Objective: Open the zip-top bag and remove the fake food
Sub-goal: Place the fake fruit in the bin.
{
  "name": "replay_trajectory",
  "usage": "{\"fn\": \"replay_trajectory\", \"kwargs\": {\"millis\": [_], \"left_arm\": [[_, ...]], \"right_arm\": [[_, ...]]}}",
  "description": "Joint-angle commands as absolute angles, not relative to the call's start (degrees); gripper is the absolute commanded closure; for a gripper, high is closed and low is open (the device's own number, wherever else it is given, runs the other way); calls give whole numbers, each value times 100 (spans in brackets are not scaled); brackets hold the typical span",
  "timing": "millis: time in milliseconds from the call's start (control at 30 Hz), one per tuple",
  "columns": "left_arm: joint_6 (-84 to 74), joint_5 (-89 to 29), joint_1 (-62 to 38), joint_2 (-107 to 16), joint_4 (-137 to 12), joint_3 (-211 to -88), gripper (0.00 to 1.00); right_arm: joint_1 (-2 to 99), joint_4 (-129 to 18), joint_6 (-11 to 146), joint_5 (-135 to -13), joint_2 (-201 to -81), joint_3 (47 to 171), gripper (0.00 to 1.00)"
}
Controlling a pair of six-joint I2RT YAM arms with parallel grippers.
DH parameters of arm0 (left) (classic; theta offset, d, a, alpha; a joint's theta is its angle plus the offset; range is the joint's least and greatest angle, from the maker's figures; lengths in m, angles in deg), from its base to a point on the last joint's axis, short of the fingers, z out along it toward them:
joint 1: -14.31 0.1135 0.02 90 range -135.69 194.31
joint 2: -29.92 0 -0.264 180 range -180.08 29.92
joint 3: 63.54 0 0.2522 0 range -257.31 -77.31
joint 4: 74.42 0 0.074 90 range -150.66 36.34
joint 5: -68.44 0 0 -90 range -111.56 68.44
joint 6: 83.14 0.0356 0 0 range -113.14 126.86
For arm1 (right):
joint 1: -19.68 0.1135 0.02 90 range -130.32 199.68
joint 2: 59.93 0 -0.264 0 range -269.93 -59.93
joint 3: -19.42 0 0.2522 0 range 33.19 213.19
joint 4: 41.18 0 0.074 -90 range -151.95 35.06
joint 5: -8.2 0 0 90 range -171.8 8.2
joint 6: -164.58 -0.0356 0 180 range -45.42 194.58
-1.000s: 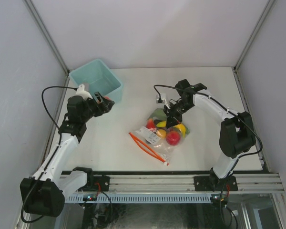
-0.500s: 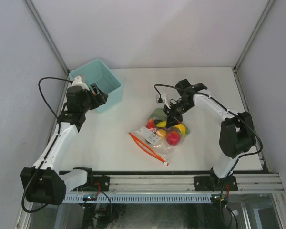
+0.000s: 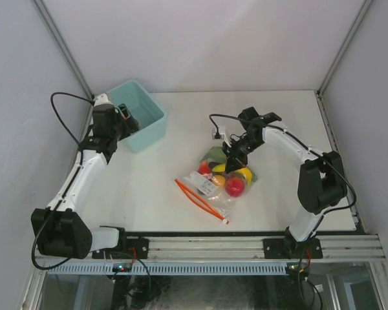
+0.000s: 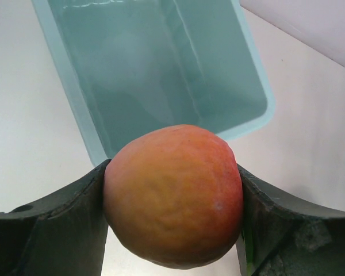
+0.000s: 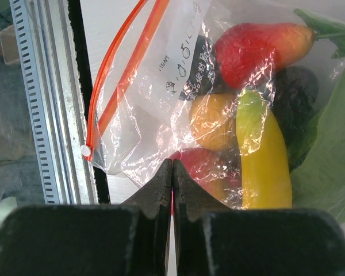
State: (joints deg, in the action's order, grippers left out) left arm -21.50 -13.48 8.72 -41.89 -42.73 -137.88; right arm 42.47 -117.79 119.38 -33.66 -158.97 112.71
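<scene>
The clear zip-top bag (image 3: pixel 215 186) lies mid-table, its orange-red zip strip (image 3: pixel 198 199) parted toward the front left. Fake food shows through the plastic: a yellow banana (image 5: pixel 268 164), a red apple (image 5: pixel 202 165), an orange piece (image 5: pixel 213 118), a red pear-like piece (image 5: pixel 254 50), a dark piece (image 5: pixel 300 86) and green leaves (image 5: pixel 329 152). My right gripper (image 3: pixel 231 163) (image 5: pixel 172 164) is shut above the bag, holding nothing that shows. My left gripper (image 3: pixel 125 122) (image 4: pixel 172 169) grips an orange-red round fruit (image 4: pixel 172 192) and holds it over the teal bin's near corner.
The light teal bin (image 3: pixel 156 113) (image 4: pixel 70 92) stands at the back left, and its inside looks bare. A metal rail (image 3: pixel 213 245) runs along the table's front edge. White walls close the left, right and back sides.
My left arm has carried the orange-red fruit back and left, from beside the bin to over it. The right arm and the bag have stayed put.
</scene>
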Motion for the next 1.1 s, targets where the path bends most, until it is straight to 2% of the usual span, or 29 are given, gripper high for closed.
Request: {"fn": "replay_trajectory", "kwargs": {"millis": [0, 200, 367, 567, 633, 700, 833, 900, 967, 1067], "left_arm": [[-2204, -800, 911, -4469, -3925, -14559, 95], [-2317, -429, 912, -4846, -3477, -15052, 92], [-2433, -331, 906, -5214, -3123, -15433, 80], [-2438, -220, 911, -5737, -2717, -15973, 73], [-2450, -139, 909, -5939, -2546, -16185, 65], [-2432, -77, 912, -6150, -2426, -16377, 46], [-2342, 30, 914, -6573, -2218, -16779, 20], [-2333, 72, 921, -6750, -2061, -16985, 13], [-2340, 86, 922, -6853, -1965, -17132, 2], [-2411, 216, 942, -6833, -1953, -17123, 0]], "right_arm": [[4218, -11801, 12045, -3211, -15592, 11264, 100], [4215, -11805, 12045, -3203, -15573, 11264, 100], [4217, -11805, 12045, -3201, -15555, 11269, 100], [4212, -11805, 12045, -3197, -15533, 11270, 100], [4209, -11805, 12046, -3196, -15529, 11268, 100], [4209, -11805, 12044, -3193, -15523, 11267, 100], [4205, -11805, 12045, -3207, -15511, 11269, 100], [4195, -11805, 12044, -3211, -15504, 11269, 100], [4187, -11805, 12041, -3205, -15497, 11266, 100], [4187, -11813, 12046, -3196, -15478, 11265, 100]]}}
